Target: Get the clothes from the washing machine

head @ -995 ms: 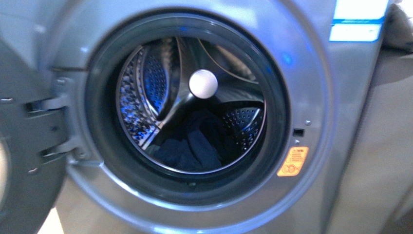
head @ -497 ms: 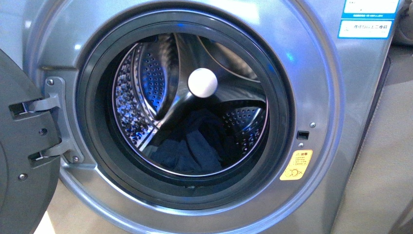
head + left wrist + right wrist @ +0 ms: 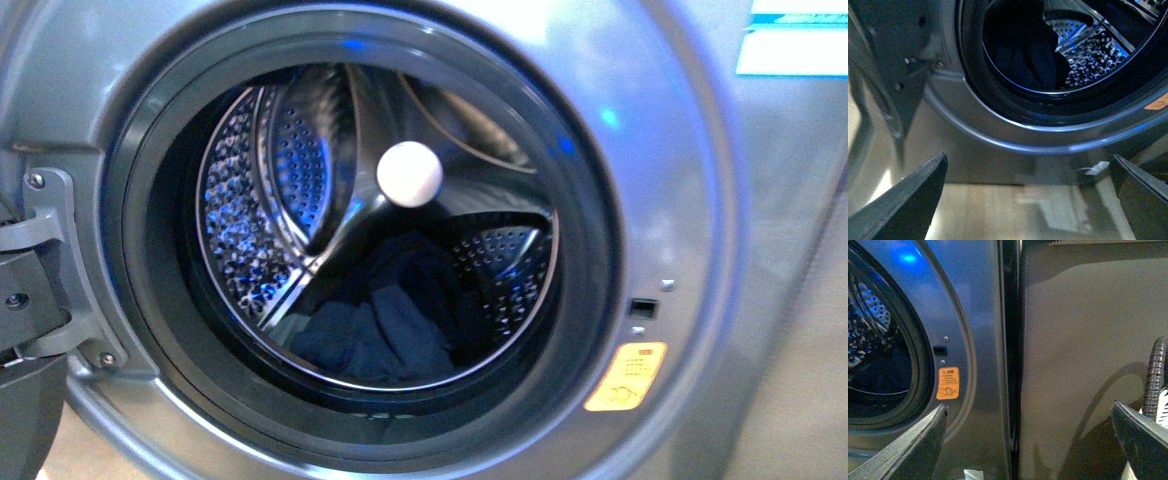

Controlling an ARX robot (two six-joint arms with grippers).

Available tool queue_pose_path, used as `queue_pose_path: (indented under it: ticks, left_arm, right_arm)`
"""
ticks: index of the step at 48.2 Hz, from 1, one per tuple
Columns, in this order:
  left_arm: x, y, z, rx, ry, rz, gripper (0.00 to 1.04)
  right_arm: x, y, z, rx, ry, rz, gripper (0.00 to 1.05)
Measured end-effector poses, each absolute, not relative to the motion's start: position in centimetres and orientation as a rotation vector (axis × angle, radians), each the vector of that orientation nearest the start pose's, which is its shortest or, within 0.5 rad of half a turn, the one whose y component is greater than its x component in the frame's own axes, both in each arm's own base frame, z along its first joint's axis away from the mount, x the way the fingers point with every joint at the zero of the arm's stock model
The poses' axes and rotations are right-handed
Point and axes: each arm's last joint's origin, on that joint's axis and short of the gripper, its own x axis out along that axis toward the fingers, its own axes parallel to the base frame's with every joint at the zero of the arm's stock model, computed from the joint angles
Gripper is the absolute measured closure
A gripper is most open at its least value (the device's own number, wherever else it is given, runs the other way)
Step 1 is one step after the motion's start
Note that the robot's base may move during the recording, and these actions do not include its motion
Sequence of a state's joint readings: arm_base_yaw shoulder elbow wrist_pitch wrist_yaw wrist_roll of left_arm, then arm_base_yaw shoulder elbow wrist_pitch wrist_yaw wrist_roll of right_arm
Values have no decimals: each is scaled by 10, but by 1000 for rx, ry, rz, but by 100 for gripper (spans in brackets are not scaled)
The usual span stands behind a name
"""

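the washing machine [image 3: 690, 200] is filling the front view, its door [image 3: 22, 400] standing open at left. dark clothes [image 3: 385, 320] are lying low in the drum [image 3: 245, 200]. the left gripper [image 3: 1028, 200] and right gripper [image 3: 1023, 445] are hovering near the machine front, jaws released, gripping nothing.

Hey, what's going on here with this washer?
A two-armed robot faces the grey metallic front-loading washing machine, its dark door swung open. A heap of dark navy clothes lies at the bottom of the shiny perforated steel drum. The left tool and right tool are both open and empty, outside the porthole; nothing is picked up yet.
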State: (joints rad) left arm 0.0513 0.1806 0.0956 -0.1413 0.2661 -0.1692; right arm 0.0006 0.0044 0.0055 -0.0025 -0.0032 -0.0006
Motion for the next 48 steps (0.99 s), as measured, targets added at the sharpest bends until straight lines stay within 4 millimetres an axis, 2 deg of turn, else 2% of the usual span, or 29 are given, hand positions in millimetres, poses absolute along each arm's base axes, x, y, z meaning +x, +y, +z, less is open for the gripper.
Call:
queue_pose_path:
  ticks: [11,17,25,39,48]
  left_arm:
    - [117,-18,197,-235,194,-246,7]
    - [130,-38,209,-194,147,-317,7]
    - [153,-51,210,-168,139,-358,7]
    - [212,-63,196,-135,203,-329,7]
    - [246,-68,205,-113,202,-346,7]
  right_arm:
    - [98,0,165,0,1,-1,7]
    - [98,0,165,0,1,-1,7]
    - [98,0,165,0,1,-1,7]
    - [98,0,165,0,1,-1,7]
    - [98,0,165,0,1,-1,7]
